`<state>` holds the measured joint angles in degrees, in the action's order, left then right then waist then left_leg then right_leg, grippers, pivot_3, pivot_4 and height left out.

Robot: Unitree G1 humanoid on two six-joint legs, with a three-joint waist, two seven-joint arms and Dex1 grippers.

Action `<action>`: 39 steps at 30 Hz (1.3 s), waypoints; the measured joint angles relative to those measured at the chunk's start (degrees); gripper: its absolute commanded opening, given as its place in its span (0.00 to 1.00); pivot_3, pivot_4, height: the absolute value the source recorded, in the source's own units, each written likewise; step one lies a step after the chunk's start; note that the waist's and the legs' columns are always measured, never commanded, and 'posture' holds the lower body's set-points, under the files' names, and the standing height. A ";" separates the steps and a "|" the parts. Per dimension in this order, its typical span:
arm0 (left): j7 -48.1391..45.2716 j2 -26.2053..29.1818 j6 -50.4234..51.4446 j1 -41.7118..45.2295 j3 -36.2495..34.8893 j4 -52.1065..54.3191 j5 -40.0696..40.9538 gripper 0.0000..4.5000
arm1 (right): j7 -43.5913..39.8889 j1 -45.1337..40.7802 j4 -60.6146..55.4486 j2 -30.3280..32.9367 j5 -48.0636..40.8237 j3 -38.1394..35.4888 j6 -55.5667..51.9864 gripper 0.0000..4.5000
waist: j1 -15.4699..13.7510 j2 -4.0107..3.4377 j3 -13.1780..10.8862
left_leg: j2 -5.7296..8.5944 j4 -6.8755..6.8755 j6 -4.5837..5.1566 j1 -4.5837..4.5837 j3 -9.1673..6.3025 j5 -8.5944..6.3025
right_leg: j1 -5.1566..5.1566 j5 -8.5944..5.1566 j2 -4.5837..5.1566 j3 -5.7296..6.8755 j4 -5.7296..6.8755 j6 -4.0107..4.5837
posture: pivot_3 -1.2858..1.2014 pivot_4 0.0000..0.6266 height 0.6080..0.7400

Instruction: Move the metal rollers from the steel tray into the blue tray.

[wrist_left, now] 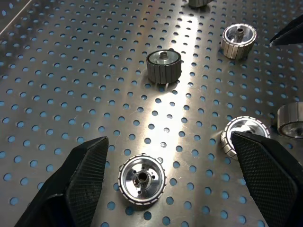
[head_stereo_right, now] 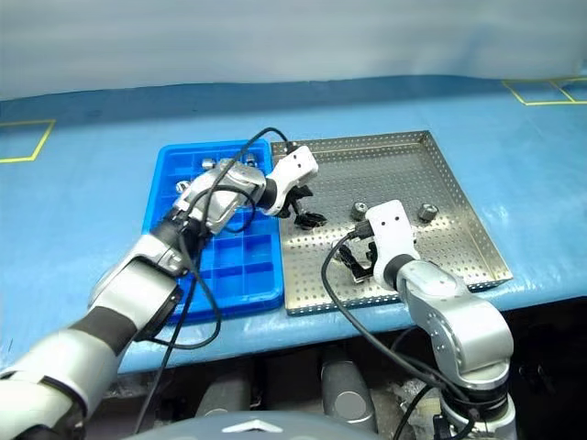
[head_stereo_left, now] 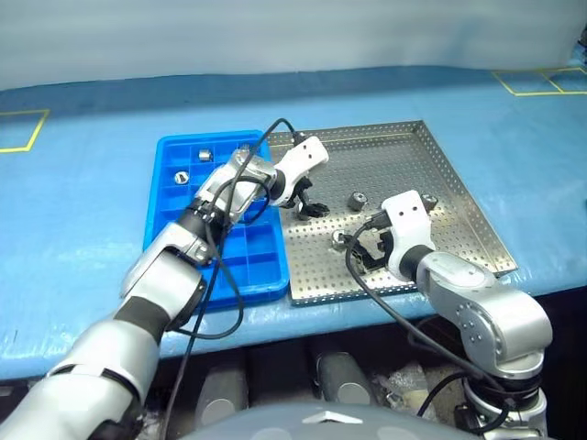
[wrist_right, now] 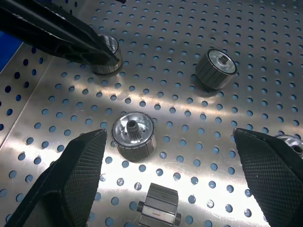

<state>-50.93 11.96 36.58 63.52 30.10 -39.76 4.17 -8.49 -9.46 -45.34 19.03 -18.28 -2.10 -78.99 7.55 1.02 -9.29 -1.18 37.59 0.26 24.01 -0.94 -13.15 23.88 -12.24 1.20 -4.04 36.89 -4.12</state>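
Observation:
The steel tray (head_stereo_left: pixel 459 165) lies right of the blue tray (head_stereo_left: pixel 165 211). Several metal rollers rest on its perforated floor: one (head_stereo_left: pixel 358 200) mid-tray, one (head_stereo_left: pixel 338 238) nearer the front, one (head_stereo_left: pixel 429 201) behind my right wrist. Three rollers (head_stereo_left: pixel 204 154) sit in far compartments of the blue tray. My left gripper (head_stereo_left: pixel 307 207) is open, low over the steel tray's left part, a roller (wrist_left: pixel 142 178) lying between its fingers (wrist_left: pixel 80 184). Open as well, my right gripper (head_stereo_left: pixel 367 249) hovers near the front with a roller (wrist_right: pixel 133 135) just ahead.
A metal roller (wrist_right: pixel 158 209) lies on the steel tray under my right gripper. The trays sit on a blue table (head_stereo_left: pixel 83 183) near its front edge. Yellow tape marks (head_stereo_left: pixel 23 128) lie at the far corners. My two grippers are close together.

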 measured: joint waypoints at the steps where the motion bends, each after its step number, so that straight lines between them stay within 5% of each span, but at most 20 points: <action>1: -0.49 -0.48 -1.30 0.67 0.28 -2.43 -1.39 1.00 | 0.21 0.30 -0.51 -0.38 0.10 -0.30 0.00 1.00 | 0.37 -0.01 0.00 | 0.00 0.00 0.02 0.00 0.02 -0.02 | 0.01 0.00 0.01 -0.03 0.00 -0.01 | 0.42 0.24 1.00; 6: -2.62 -1.93 -5.52 2.44 1.45 -12.30 -6.49 0.92 | 1.31 1.60 -1.07 -1.85 0.55 -0.81 0.02 1.00 | 1.80 -0.01 0.00 | 0.00 0.01 0.03 0.02 0.01 -0.02 | 0.03 -0.03 0.01 -0.03 0.03 -0.05 | 0.41 0.24 1.00; 14: -4.90 -3.01 -8.94 3.99 1.89 -18.34 -12.64 0.37 | 2.19 1.64 -1.19 -2.79 1.30 -1.18 1.08 1.00 | 3.46 -0.01 0.00 | 0.00 0.02 0.03 0.01 -0.02 -0.02 | 0.02 -0.03 0.03 -0.03 0.05 -0.09 | 0.42 0.24 1.00; 20: -4.34 -2.59 -8.54 3.98 -2.45 -17.99 -12.29 0.37 | 2.21 0.90 -0.91 -2.93 1.47 -1.16 1.45 1.00 | 3.44 -0.02 -0.02 | 0.01 0.02 0.03 0.03 -0.03 -0.02 | 0.04 -0.02 0.04 -0.03 0.06 -0.11 | 0.43 0.24 1.00; 23: -1.60 -1.40 -6.15 3.02 -10.17 -10.72 -8.20 0.37 | 2.19 -0.61 -0.22 -2.72 1.66 -0.86 1.99 1.00 | 3.29 -0.04 -0.03 | 0.00 0.12 0.04 0.36 -0.08 -0.02 | 0.33 0.01 0.05 -0.03 0.13 -0.14 | 0.44 0.24 1.00; 28: 12.46 0.58 -2.70 -8.38 -24.57 16.34 -3.88 0.37 | 2.15 -2.99 2.45 -2.17 2.70 3.57 5.18 1.00 | 3.16 -0.20 0.06 | -0.01 0.12 0.03 0.47 -0.13 -0.02 | 0.65 0.18 0.09 -0.19 0.40 0.09 | 0.46 0.24 1.00; 34: 26.82 1.94 0.74 -33.21 -31.13 42.45 -6.11 0.37 | 0.87 -5.59 8.83 -1.32 6.59 13.20 17.34 1.00 | 1.18 -0.15 0.03 | 0.07 0.36 -0.09 0.48 -0.22 0.06 | 0.74 0.15 0.14 -0.10 0.90 0.14 | 0.49 0.24 1.00; 39: 33.42 1.93 5.18 -44.09 -33.05 56.89 -7.81 0.37 | -3.45 -8.74 12.58 -2.99 6.80 18.21 25.67 1.00 | -1.78 -0.05 0.00 | 0.12 0.56 -0.08 0.38 -0.19 0.27 | 0.51 0.15 0.18 0.03 0.90 0.03 | 0.51 0.24 1.00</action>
<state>-17.50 13.89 41.76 19.42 -2.95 17.13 -3.64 -11.94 -18.21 -32.76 16.04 -11.49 16.11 -53.32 5.77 0.97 -9.28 -1.06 38.15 0.18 24.38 -1.13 -12.89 24.39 -12.09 1.38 -4.01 37.78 -4.09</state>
